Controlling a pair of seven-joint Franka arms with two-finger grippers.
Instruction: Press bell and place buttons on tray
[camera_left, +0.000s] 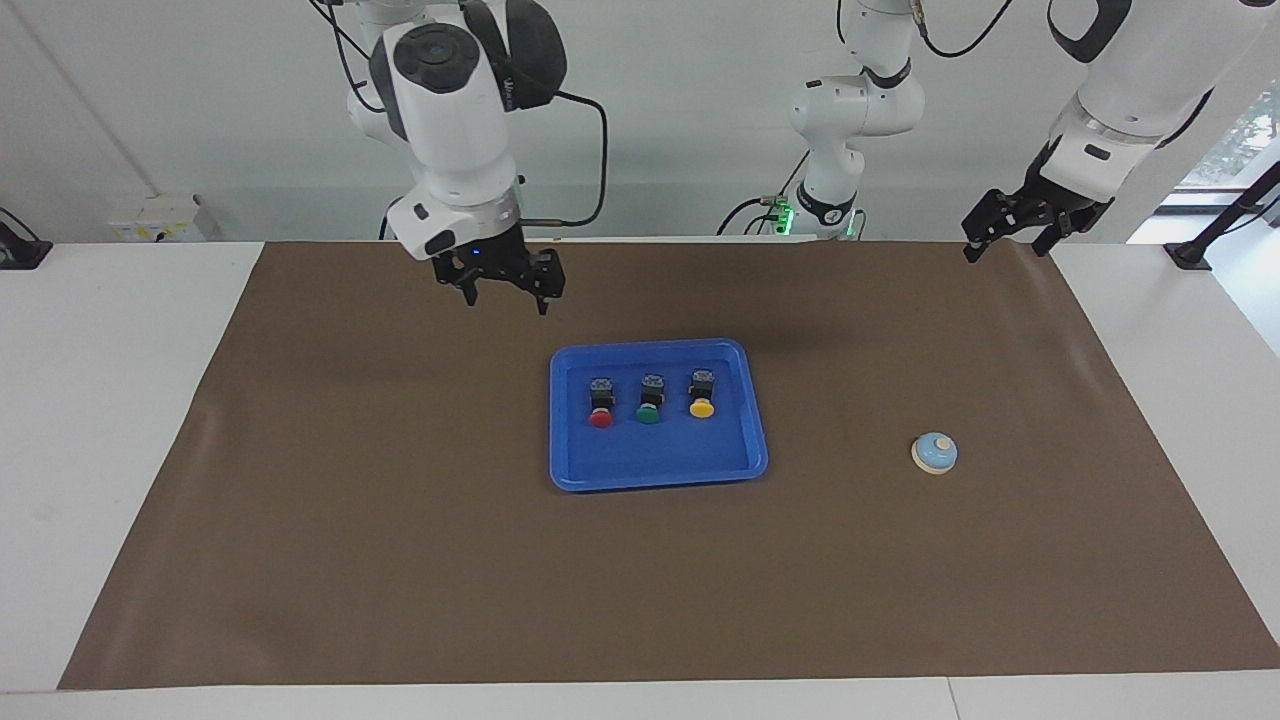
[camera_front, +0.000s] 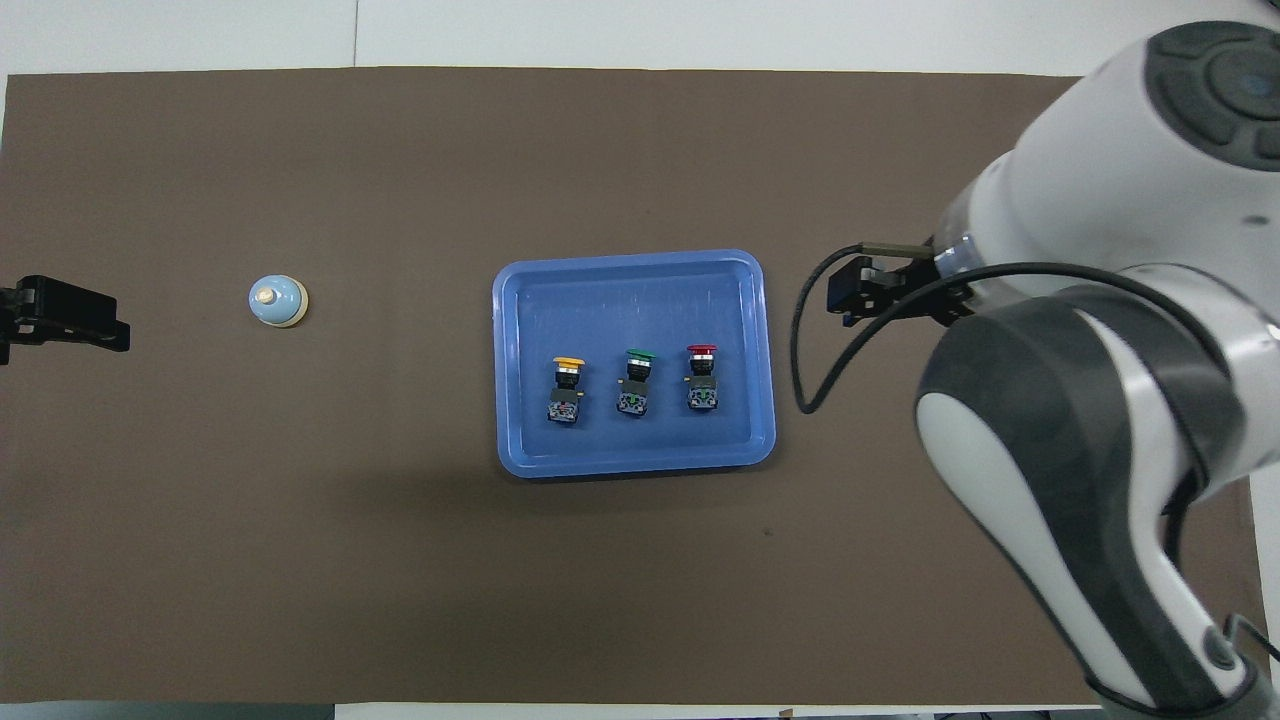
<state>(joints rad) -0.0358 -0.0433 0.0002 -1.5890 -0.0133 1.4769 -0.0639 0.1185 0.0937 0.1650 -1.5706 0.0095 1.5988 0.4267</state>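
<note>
buttons (camera_left: 650, 399) in a row on tray (camera_left: 660, 465) | bell (camera_left: 934, 452) toward left arm's end of mat (camera_left: 400, 560) | right gripper (camera_left: 505, 290) empty, fingers apart, raised over mat | left gripper (camera_left: 1010, 232) waits at its end of mat, fingers apart

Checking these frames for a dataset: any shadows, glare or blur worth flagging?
Facing view: soft shadows on the brown mat above the tray; everything sharp, no glare. Overhead view: a broad soft shadow on the mat nearer the robots than the tray; the right arm's near casing is smeared at its edges; the buttons stay crisp.
</note>
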